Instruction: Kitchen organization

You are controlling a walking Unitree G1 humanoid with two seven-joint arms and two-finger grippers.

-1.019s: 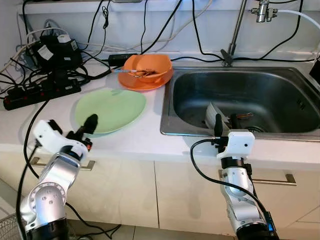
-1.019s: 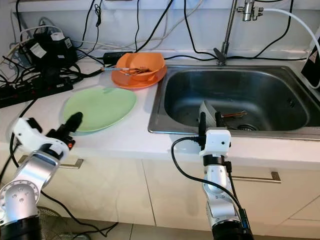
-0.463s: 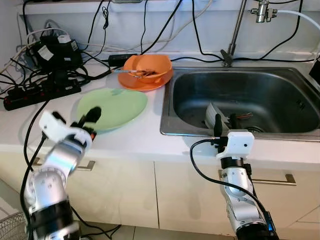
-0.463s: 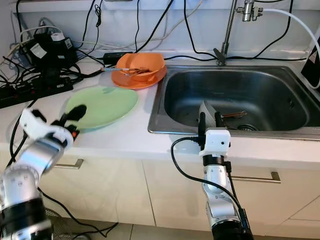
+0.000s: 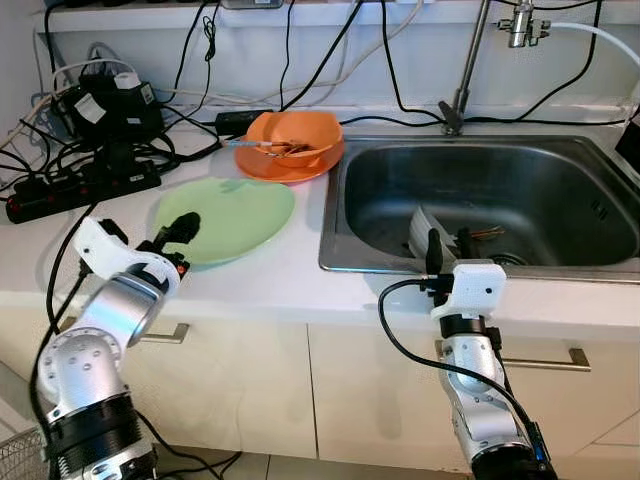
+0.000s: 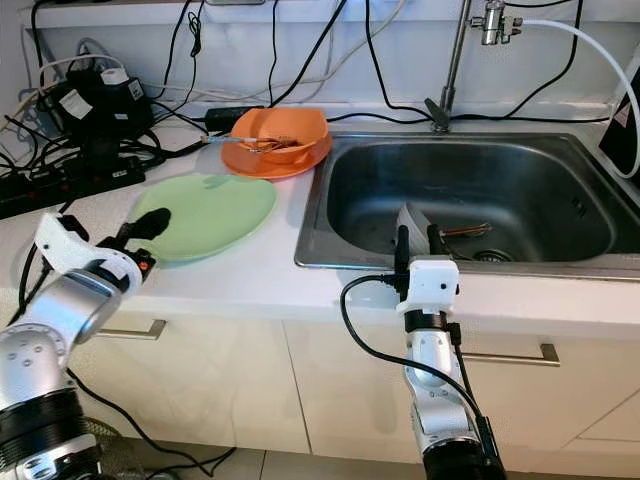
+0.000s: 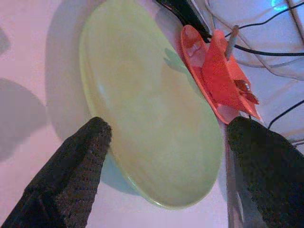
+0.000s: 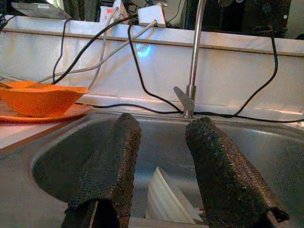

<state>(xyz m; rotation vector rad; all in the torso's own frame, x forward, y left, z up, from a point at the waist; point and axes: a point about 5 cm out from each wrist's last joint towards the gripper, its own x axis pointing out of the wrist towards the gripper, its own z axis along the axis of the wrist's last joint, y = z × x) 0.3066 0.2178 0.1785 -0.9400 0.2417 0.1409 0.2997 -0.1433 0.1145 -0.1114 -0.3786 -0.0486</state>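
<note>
Left tool [image 7: 164,142] is spreading wide over a green plate [image 5: 232,217] on the white counter [image 5: 270,275].
Its wrist view is catching the orange bowl [image 7: 219,71] beyond; the right tool [image 8: 161,166], fingers parted, is facing a white dish [image 8: 168,202] in the sink [image 5: 480,200].

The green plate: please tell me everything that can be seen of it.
The green plate is pale green, round, shallow and smooth, with nothing on it. It lies flat on the white counter, between the sink and the black cables. The orange plate behind it sits very close. The left end effector, open, straddles its near rim.
</note>
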